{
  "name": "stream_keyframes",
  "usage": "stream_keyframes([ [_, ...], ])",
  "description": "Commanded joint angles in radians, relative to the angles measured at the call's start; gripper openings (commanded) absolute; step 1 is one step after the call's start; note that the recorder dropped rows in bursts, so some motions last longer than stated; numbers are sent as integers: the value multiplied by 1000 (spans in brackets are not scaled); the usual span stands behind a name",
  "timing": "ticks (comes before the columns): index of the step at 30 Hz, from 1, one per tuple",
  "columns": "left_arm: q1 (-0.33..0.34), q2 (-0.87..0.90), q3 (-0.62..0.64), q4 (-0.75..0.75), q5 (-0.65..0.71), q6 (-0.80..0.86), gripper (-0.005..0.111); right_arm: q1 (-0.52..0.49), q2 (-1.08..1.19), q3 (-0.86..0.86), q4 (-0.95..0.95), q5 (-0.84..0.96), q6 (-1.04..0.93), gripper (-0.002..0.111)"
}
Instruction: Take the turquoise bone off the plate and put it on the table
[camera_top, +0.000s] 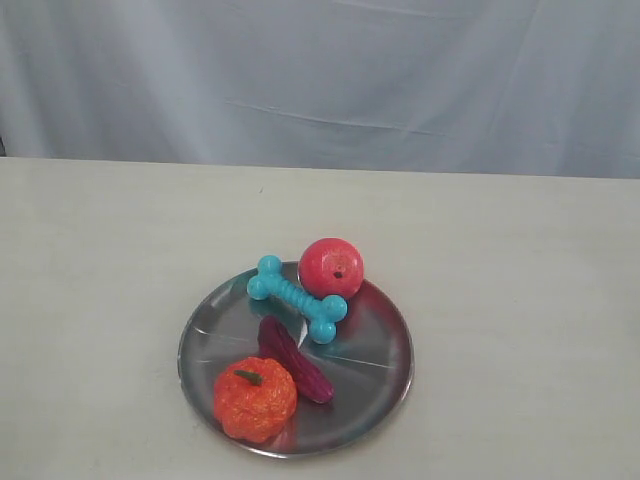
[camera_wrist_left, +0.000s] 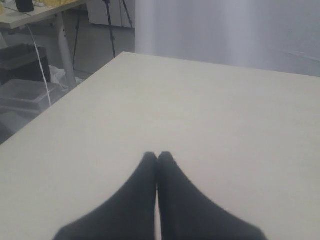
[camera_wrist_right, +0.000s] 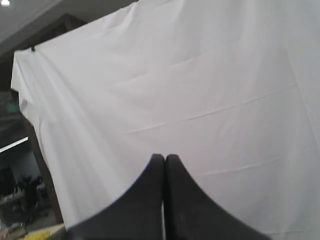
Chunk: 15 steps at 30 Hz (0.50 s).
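Observation:
The turquoise bone (camera_top: 297, 297) lies slantwise on the far part of the round silver plate (camera_top: 385, 365), its upper-left knob over the rim. The plate rests on the beige table (camera_top: 520, 300). Neither arm shows in the exterior view. My left gripper (camera_wrist_left: 157, 155) is shut with nothing in it, hanging over bare table (camera_wrist_left: 210, 110). My right gripper (camera_wrist_right: 164, 157) is also shut and empty, pointing at the white curtain (camera_wrist_right: 190, 90). Bone and plate are out of both wrist views.
On the plate also sit a red ball (camera_top: 331, 268) touching the bone, a dark purple elongated piece (camera_top: 294, 358) and an orange pumpkin-like toy (camera_top: 254, 399). A grey-white curtain (camera_top: 320, 70) hangs behind the table. Off the table's edge stand a desk and boxes (camera_wrist_left: 30, 75).

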Motion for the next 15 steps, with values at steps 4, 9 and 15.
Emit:
stream_keyframes([
  [4, 2, -1, 3, -1, -5, -4, 0, 378, 563, -500, -218, 421, -177, 0],
  [9, 2, -1, 3, -1, -5, -4, 0, 503, 935, -897, -77, 886, -529, 0],
  [15, 2, -1, 3, -1, -5, -4, 0, 503, 1236, -1158, 125, 1062, -799, 0],
])
